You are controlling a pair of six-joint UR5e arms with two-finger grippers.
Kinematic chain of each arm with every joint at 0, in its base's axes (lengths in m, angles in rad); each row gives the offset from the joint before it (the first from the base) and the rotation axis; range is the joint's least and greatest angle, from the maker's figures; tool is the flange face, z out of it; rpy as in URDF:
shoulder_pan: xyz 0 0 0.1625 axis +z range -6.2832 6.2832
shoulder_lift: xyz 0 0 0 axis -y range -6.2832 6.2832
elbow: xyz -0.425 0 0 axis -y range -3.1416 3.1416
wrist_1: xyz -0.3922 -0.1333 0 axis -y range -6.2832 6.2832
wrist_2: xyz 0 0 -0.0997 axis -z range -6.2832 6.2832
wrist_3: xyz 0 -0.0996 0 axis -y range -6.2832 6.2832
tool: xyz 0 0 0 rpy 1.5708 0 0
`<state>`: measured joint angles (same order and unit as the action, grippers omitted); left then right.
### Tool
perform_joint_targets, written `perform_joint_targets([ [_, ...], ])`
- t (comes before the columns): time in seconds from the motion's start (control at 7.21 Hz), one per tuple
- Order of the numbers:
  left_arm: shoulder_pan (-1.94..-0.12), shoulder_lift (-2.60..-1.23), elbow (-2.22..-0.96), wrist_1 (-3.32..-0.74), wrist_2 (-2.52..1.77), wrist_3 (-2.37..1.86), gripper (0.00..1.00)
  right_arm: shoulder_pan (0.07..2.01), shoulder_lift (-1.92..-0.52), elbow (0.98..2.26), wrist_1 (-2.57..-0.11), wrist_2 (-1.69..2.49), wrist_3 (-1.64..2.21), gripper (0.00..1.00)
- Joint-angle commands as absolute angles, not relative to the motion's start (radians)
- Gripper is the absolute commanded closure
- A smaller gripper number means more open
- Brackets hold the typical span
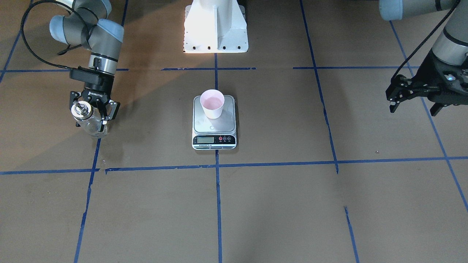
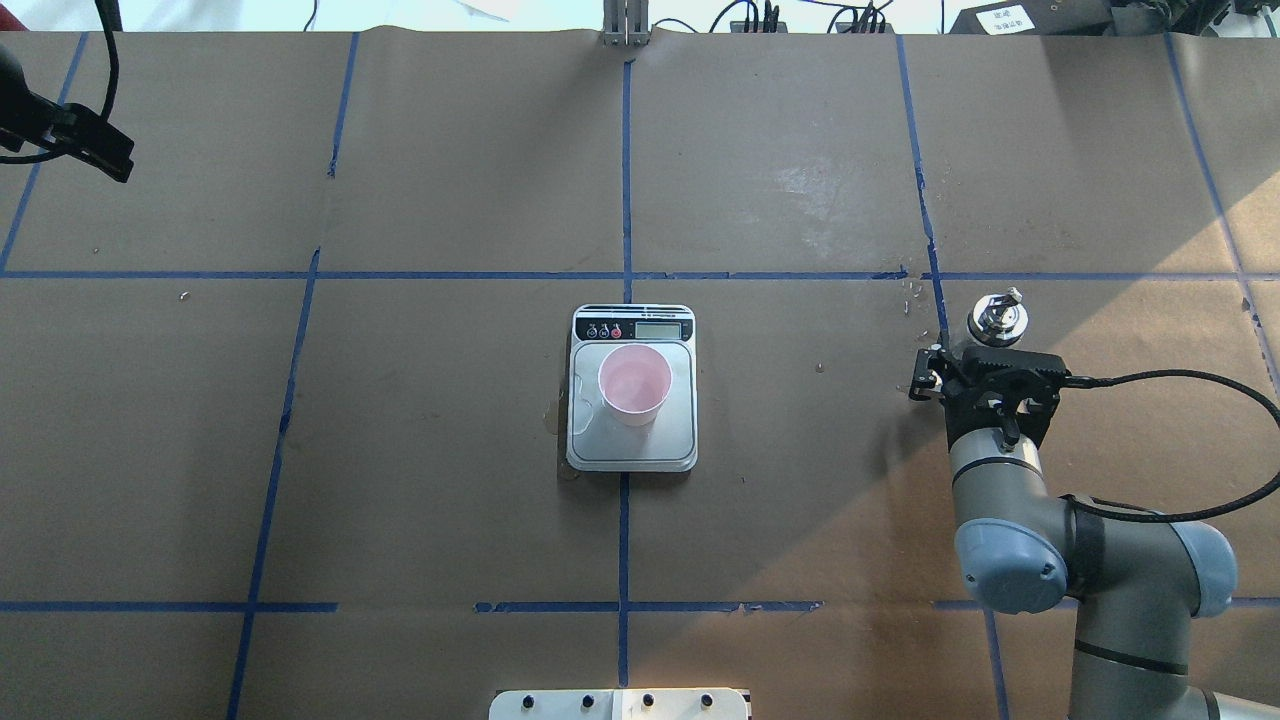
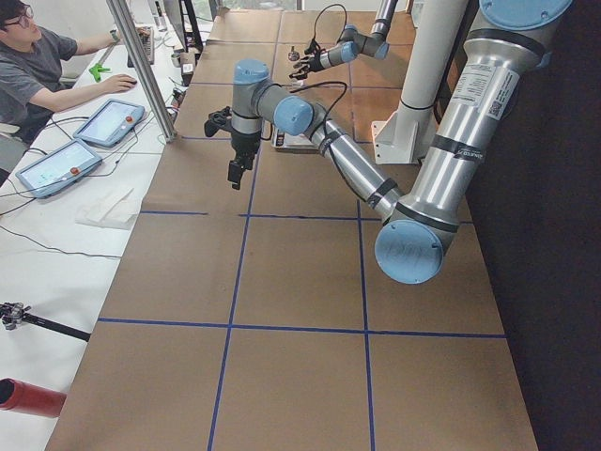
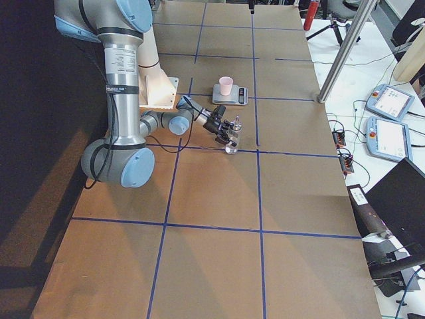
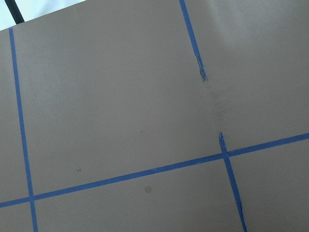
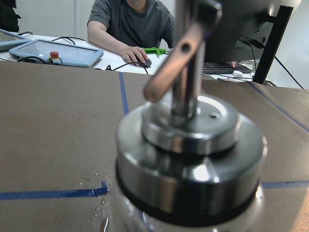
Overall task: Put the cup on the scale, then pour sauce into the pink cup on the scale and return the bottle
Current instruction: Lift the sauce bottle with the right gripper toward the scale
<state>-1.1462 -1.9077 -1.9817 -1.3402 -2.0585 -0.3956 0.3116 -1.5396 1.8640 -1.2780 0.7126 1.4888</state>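
The pale pink cup stands upright on the silver platform of the scale, near the middle of the platform; it also shows in the overhead view. The clear glass bottle with the silver pourer cap stands on the table to the robot's right. My right gripper has a finger on either side of the bottle's body and looks shut on it. The cap fills the right wrist view. My left gripper hangs open and empty above the table, far to the robot's left.
The white robot base stands behind the scale. Blue tape lines grid the brown paper table. Small wet spots lie near the bottle. An operator sits with tablets beyond the far table edge.
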Motion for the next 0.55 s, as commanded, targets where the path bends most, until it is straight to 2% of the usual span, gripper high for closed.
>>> perform_joint_targets([
  [0.0, -1.147, -1.907, -1.982, -1.341, -2.059, -0.384, 0.00, 0.333, -1.522, 1.970, -1.279, 0.742, 1.286, 1.00],
  [0.42, -1.150, -1.856, -1.988, -1.394, -2.057, -0.374, 0.00, 0.319, -1.430, 2.005, -1.334, 0.750, 1.139, 1.00],
])
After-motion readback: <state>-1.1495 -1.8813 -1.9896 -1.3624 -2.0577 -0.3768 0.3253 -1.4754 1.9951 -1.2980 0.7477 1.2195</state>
